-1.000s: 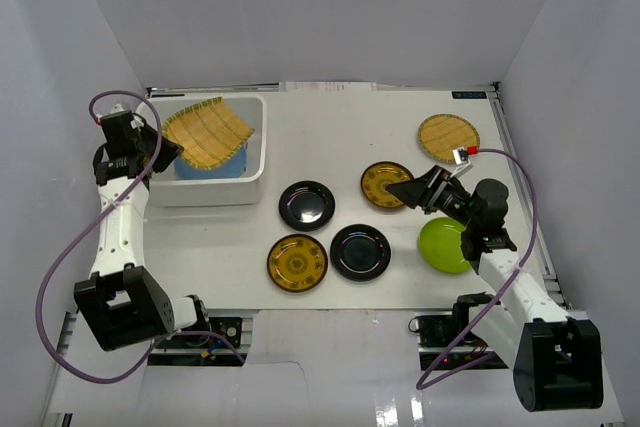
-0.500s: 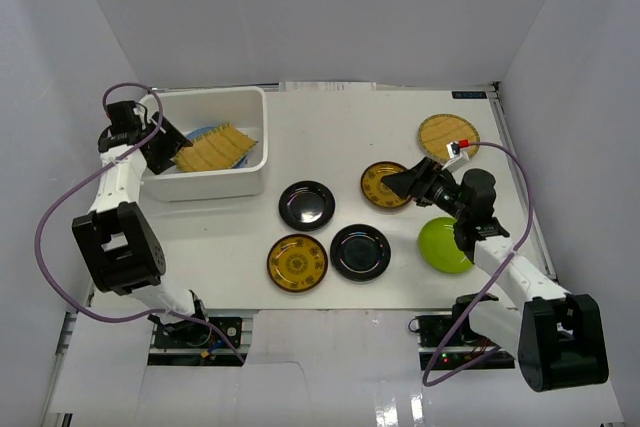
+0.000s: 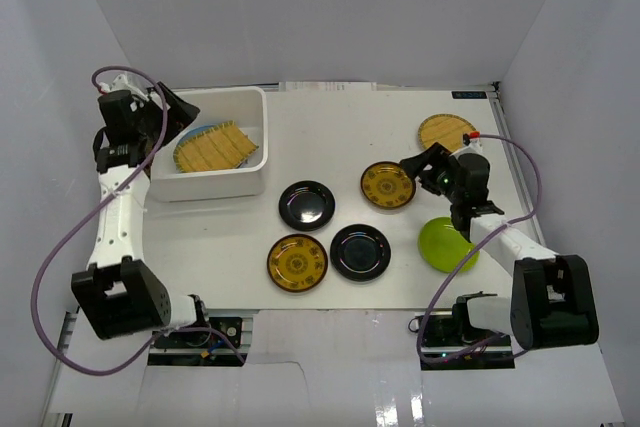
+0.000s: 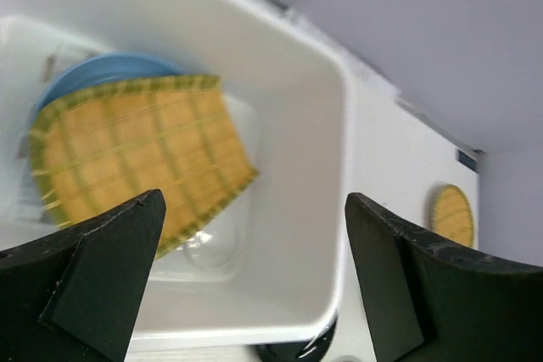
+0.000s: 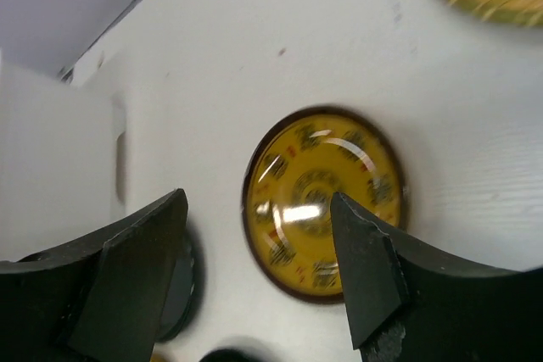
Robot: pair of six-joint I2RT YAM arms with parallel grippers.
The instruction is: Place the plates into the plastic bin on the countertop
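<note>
Tan woven tray [image 3: 212, 147] lies in the plastic bin [image 3: 255, 147] on top of the light blue plate [image 3: 200, 130] in the overhead view, with the left end effector [image 3: 170, 112] spread above the bin's far left corner and holding nothing. On the desk [image 3: 330, 127] six plates wait: two black plates [image 3: 306, 204], a second woven tray [image 3: 445, 132], the lime green plate [image 3: 445, 244], one gold-patterned plate [image 3: 297, 262] near the front, and another gold plate [image 3: 387, 185] just beside the right end effector [image 3: 415, 172]. From the left wrist, the left end effector [image 4: 254, 209] stands wide and empty over the tray [image 4: 136, 163], which rests tilted on the blue plate [image 4: 110, 69] inside the bin wall [image 4: 339, 125]. From the right wrist, the right end effector [image 5: 259, 205] is spread and empty, its fingers framing the near edge of the gold plate [image 5: 322, 201], which lies flat on the desk. The step in hand looks like picking up this plate. A flat dish gives little to grab, so the fingers should probably come down over the rim, one outside and one inside, and pinch the raised edge firmly before lifting. The left arm would do well to move clear of the bin.
</note>
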